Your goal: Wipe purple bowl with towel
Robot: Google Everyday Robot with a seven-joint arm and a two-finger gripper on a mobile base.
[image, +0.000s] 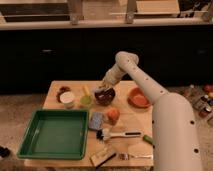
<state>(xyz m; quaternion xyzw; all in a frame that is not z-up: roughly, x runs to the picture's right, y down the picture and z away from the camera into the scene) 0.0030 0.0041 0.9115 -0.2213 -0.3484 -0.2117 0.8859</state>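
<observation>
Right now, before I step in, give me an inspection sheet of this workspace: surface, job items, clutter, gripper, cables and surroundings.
Surface: light wooden table, crowded with items.
Job's things: dark purple bowl at the back middle of the table; towel not made out.
Clutter: green plastic tray front left; orange bowl to the right of the purple one; white cup; small green cup; blue-grey sponge; black-headed brush; metal fork.
Grippers: gripper down at the purple bowl's rim.
Cables: nothing seen.
Surroundings: dark cabinets behind the table.
</observation>
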